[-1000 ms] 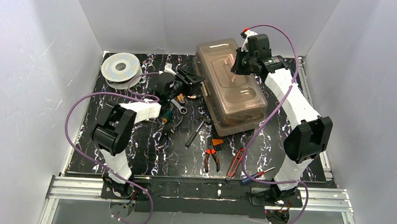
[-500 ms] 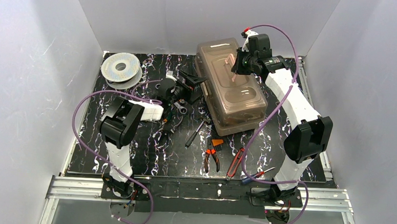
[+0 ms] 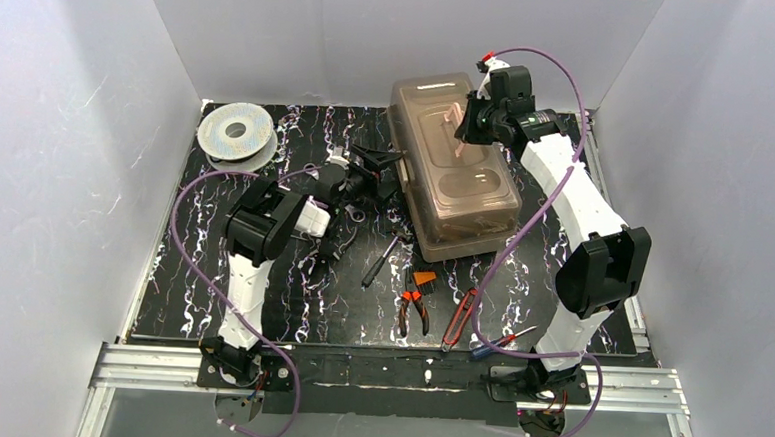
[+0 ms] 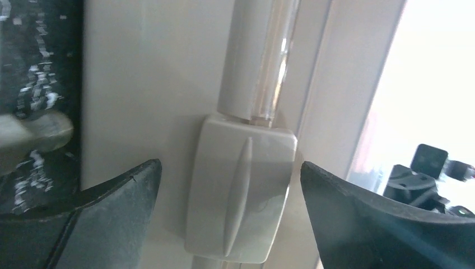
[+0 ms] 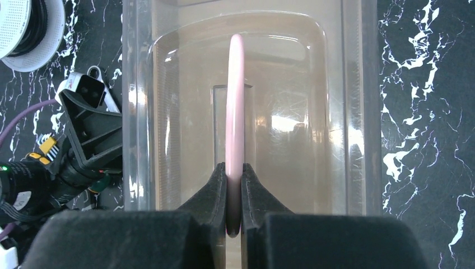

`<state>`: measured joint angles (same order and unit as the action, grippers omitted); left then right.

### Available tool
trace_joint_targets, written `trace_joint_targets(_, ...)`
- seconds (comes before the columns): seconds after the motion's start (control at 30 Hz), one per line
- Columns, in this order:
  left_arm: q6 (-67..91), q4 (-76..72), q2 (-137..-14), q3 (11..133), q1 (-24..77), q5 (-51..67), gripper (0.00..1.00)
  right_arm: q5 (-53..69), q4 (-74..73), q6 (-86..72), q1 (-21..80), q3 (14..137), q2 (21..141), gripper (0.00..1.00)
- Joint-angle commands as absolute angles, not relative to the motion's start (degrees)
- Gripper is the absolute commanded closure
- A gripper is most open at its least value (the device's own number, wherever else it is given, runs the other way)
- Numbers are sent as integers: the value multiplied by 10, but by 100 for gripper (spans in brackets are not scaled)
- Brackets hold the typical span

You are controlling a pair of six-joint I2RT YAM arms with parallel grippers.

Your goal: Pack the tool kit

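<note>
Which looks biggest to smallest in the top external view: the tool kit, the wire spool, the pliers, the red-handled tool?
1. tool kit, by far the largest.
2. wire spool.
3. pliers and red-handled tool: both small and much alike in length, so not ranked against each other.

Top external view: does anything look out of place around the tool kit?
The tool kit looks closed, with the right gripper pinching its pink handle, yet orange-handled pliers and a red-handled tool lie loose on the table in front of it, apparently unpacked.
</note>
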<state>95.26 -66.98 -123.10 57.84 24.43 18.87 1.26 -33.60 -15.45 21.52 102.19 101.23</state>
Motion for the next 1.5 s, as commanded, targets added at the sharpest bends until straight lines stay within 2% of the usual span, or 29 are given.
trace_joint_targets(0.0,1018,-812,-1260,616,288,210,11,44,-342,-166,218,1011,1022,99)
trace_joint_targets(0.23,1077,-883,-1287,632,300,193,37,49,-344,-168,215,1011,1022,99)
trace_joint_targets(0.6,1083,-883,-1247,629,301,177,68,44,-348,-166,211,1006,1021,99)
trace_joint_targets(0.97,1006,-815,-1186,594,278,174,76,26,-350,-160,211,992,1014,99)
trace_joint_targets(1.17,890,-666,-1100,572,274,172,74,21,-351,-159,211,989,1014,99)
trace_joint_targets(1.2,891,-661,-1100,570,274,172,70,21,-351,-159,211,989,1014,99)
trace_joint_targets(1.23,897,-656,-1104,569,273,177,56,21,-351,-159,211,989,1014,99)
trace_joint_targets(1.3,915,-660,-1120,572,272,192,21,21,-351,-159,211,988,1014,99)
trace_joint_targets(1.33,926,-665,-1130,573,272,197,7,21,-351,-159,211,989,1015,99)
trace_joint_targets(1.37,935,-672,-1138,570,272,197,2,21,-351,-159,211,989,1015,99)
trace_joint_targets(1.47,940,-659,-1145,560,270,195,2,22,-352,-159,210,991,1014,99)
